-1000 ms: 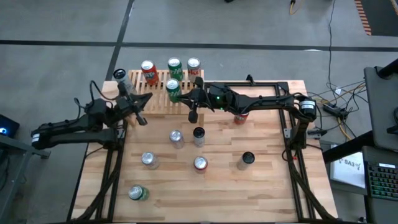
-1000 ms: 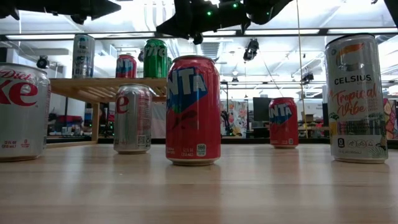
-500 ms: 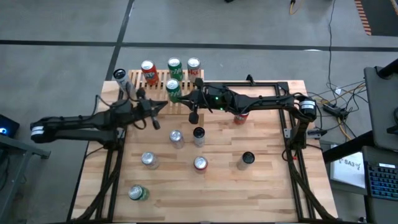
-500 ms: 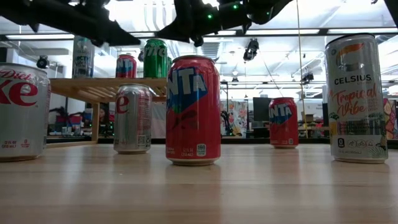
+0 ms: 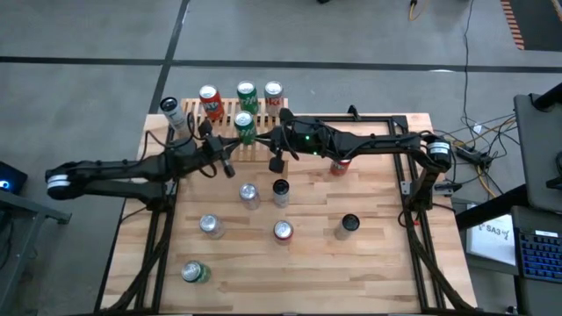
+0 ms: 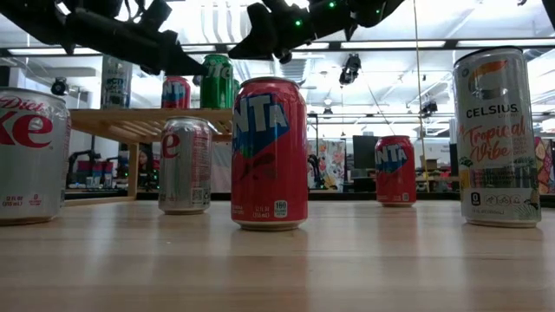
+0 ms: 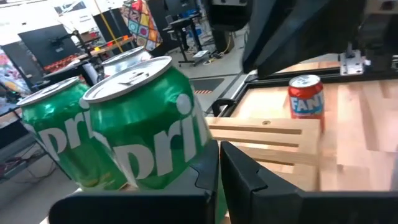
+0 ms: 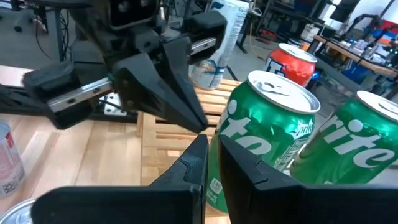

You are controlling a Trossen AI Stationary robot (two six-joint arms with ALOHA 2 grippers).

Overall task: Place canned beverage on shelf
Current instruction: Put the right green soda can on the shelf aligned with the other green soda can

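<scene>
Wooden slats make up the shelf (image 5: pixel 224 118) at the far edge of the table (image 5: pixel 378 263); five cans stand on it now, a silver one at the end, a red one, two green ones and one more with a red side; so part of the job looks done. Seven cans wait on the table top, among them a red Fanta can (image 6: pixel 269 152) and a green can (image 5: pixel 195 272) near the front; those are left to do, I think. Both claws point at the shelf's front green can from either side with nothing in them; the left gripper (image 5: pixel 226 164) is pinched shut, and the right gripper (image 5: pixel 273 161) is shut too. Another red can by the right arm is partly hidden under it; I cannot tell which can comes next.
</scene>
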